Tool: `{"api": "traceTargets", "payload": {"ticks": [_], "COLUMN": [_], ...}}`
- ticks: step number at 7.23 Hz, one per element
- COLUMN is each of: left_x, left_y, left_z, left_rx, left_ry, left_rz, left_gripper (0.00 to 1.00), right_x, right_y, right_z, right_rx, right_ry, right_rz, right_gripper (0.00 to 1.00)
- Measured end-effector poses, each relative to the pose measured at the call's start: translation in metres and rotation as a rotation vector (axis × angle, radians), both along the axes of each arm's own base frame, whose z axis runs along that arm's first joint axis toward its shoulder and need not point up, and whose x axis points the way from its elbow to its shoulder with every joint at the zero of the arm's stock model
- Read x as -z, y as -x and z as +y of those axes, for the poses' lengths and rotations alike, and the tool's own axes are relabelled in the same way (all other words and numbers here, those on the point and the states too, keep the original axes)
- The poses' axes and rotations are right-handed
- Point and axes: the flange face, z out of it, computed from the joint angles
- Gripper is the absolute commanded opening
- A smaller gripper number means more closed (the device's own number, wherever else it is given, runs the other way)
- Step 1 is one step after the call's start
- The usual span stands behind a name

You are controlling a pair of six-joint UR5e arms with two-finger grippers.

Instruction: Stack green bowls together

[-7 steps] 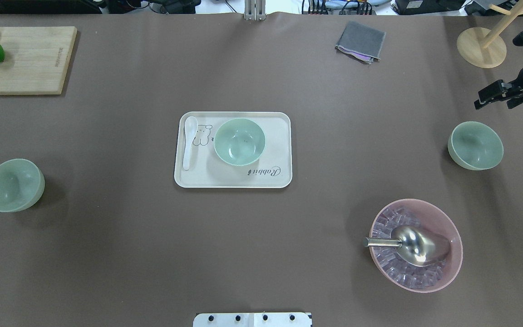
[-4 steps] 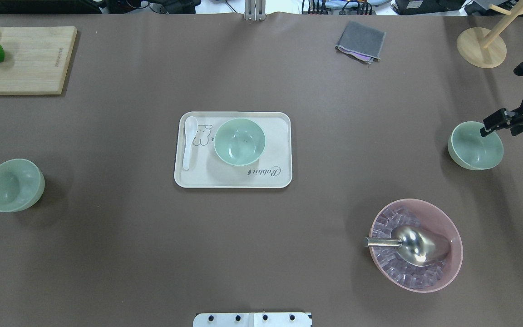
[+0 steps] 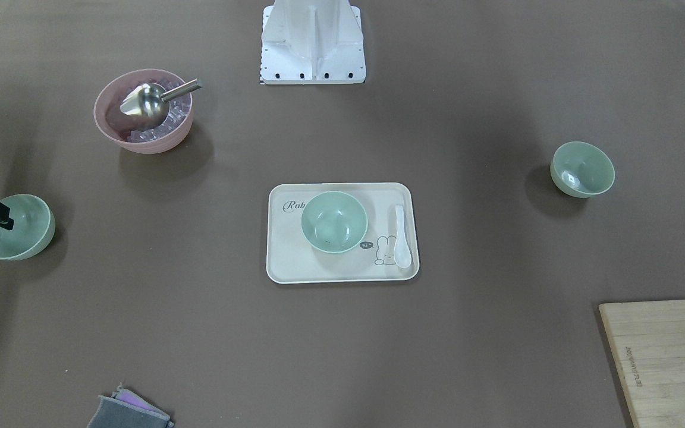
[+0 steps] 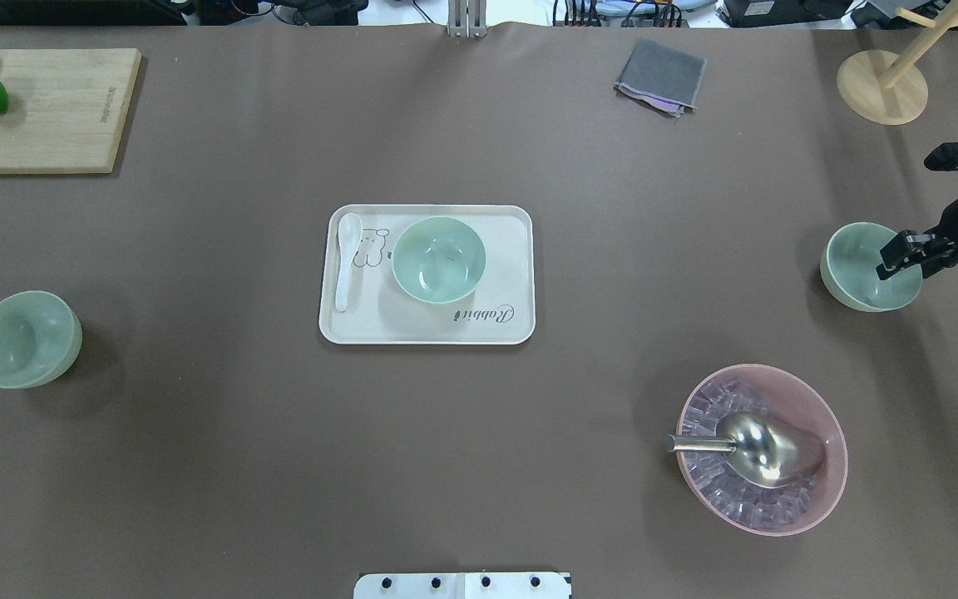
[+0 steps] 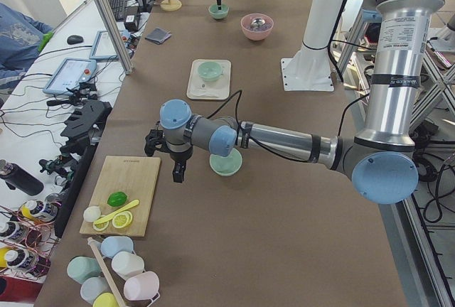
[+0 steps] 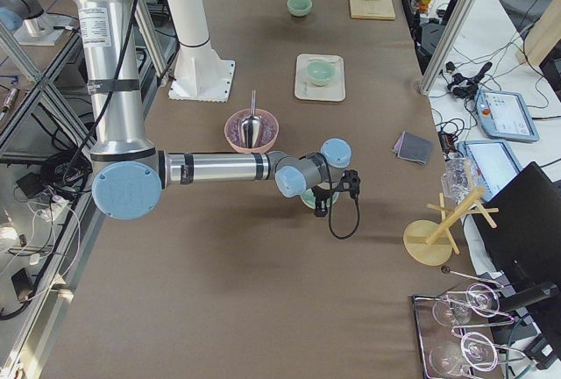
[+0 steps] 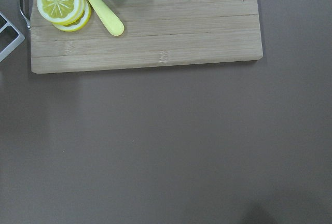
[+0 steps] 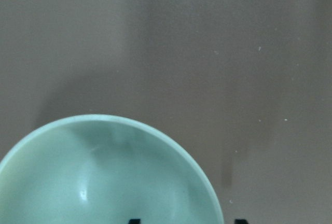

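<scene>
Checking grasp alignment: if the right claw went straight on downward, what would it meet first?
Probably the rim of the green bowl beneath the right claw; its height is unclear.

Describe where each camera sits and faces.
Front-facing: across table, looking down; robot base at top.
Overhead: above table, looking down; right gripper at green bowl.
Exterior left: table end; left arm near.
Exterior right: opposite end; right arm near.
Left wrist: above cutting board.
Right wrist: above that bowl.
All exterior views share the tray.

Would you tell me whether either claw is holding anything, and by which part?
Nothing is held; the right claw is open astride a green bowl at its rim.
</scene>
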Motion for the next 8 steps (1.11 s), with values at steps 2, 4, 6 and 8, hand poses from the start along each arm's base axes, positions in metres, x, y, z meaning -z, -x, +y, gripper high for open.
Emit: {"api": "traceTargets", "payload": {"ticks": [2, 4, 6, 8], "left_x": [-0.006, -0.009, -0.019, -0.051], "left_y": [-0.020, -0.047, -0.100, -0.133], "left_z": [0.002, 0.007, 0.029, 0.057], "left_rx": [-0.012, -0.020, -0.049, -0.099], "left_ry": [0.040, 0.093, 0.134, 0.099], "left_rz": [0.003, 0.009, 0.019, 0.038], "left_gripper": [0.98, 0.96, 0.89, 0.80], "right_x": [0.020, 0.071, 0.176, 0.250], "right_y": [-0.001, -0.003, 0.023, 0.069], "right_z": [-0.006, -0.039, -0.075, -0.077], "right_rx": [-0.004, -0.031, -0.114, -0.162], "right_ry": [-0.007, -0.002, 0.062, 0.126], "right_rz": [-0.035, -0.088, -0.138, -0.179], "right_gripper": [0.00, 0.00, 0.00, 0.00]}}
